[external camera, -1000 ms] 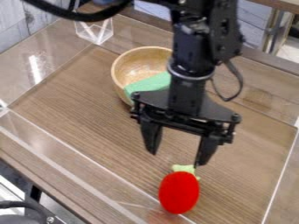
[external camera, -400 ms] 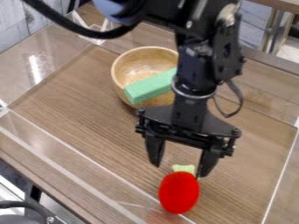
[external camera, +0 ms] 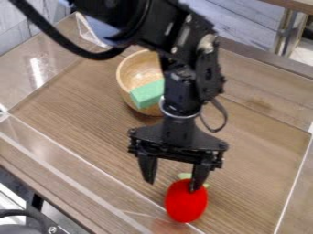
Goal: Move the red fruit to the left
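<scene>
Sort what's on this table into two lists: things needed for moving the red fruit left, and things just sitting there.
Part of the job:
- red fruit, near the front edge of the table
- tool, open, pointing down just over the fruit

Just lying about:
- wooden bowl, farther back
- green block, resting in the bowl
- clear stand, at the far edge

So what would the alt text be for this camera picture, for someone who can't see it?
A black robot gripper points down with its jaws open, just above a red fruit on a wooden table. Behind the arm is a wooden bowl with a green block in it.
</scene>
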